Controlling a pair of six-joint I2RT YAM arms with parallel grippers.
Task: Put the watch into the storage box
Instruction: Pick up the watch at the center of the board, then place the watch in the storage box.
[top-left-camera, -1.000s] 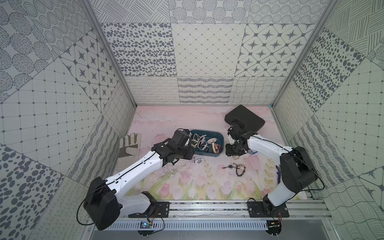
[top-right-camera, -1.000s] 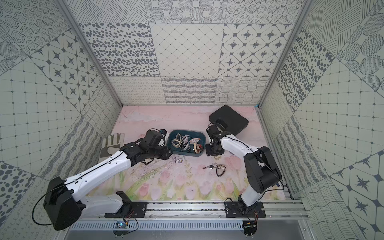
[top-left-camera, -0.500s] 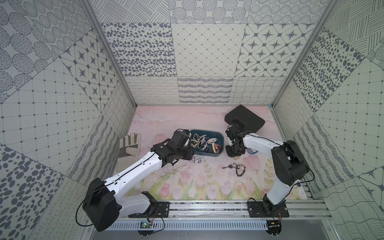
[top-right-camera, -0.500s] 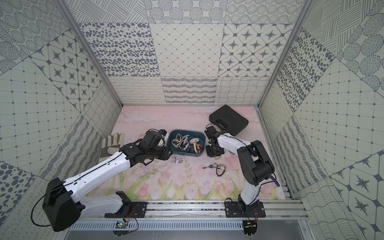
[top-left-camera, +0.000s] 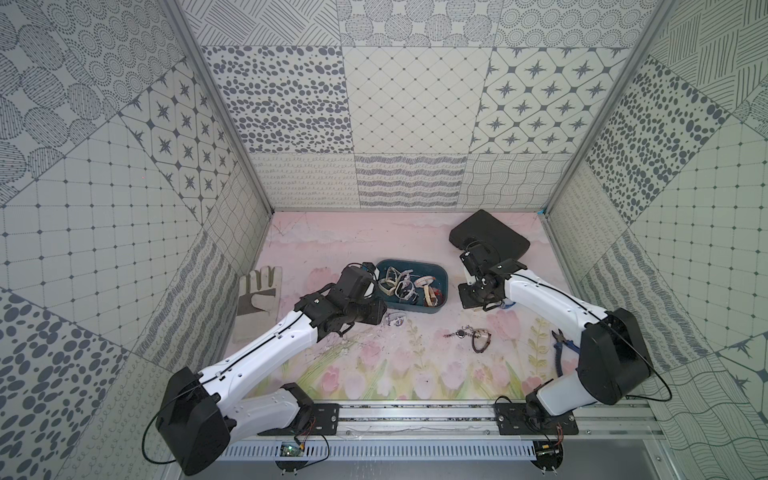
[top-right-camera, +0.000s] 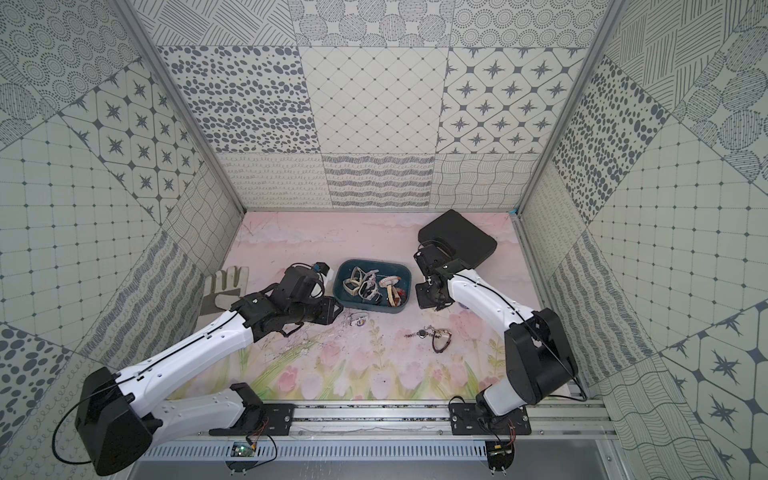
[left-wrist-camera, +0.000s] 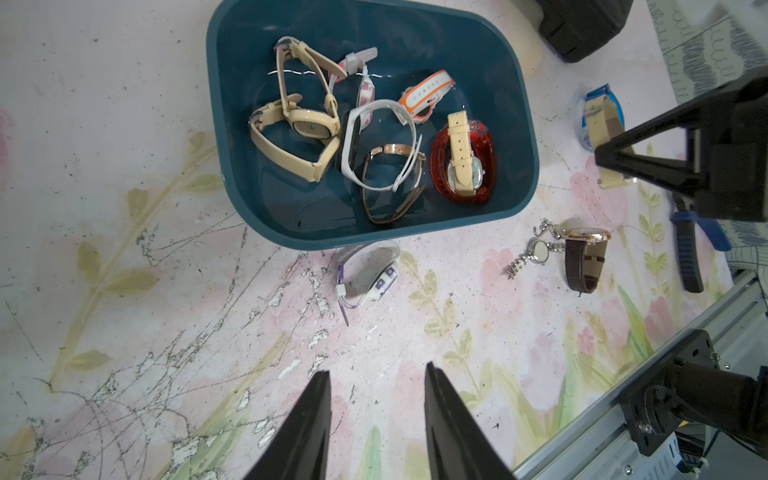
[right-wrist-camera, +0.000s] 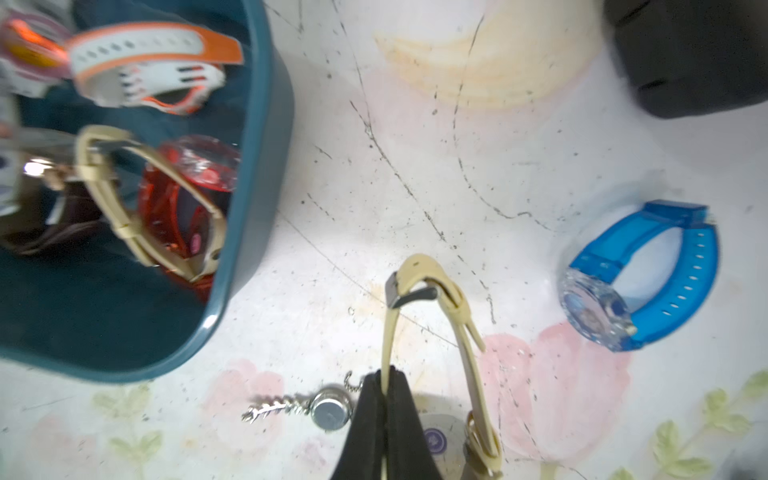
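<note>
1. The beige-strap watch (right-wrist-camera: 432, 316) is outside the storage box (right-wrist-camera: 257, 166), just beside its short wall. I cannot tell whether it is clear of the desk (right-wrist-camera: 415, 166).
2. The right claw (right-wrist-camera: 386, 380) is pressed together on one thin run of the strap, and the buckled loop sticks out ahead of it.
3. Such a narrow pinch could let the dial end swing or slide out on the way over the wall. The loop could also hook the box's rim and drag the light tub.
4. A blue watch (right-wrist-camera: 648, 282) and a pocket watch (right-wrist-camera: 328, 411) lie near the box on the same side, so a low carry may knock them.
5. The left claw (left-wrist-camera: 376, 415) is spread and empty, off the box's long wall, with a white-and-purple watch (left-wrist-camera: 370, 270) lying between claw and wall. If both arms reach into the box together, they could clash.
</note>
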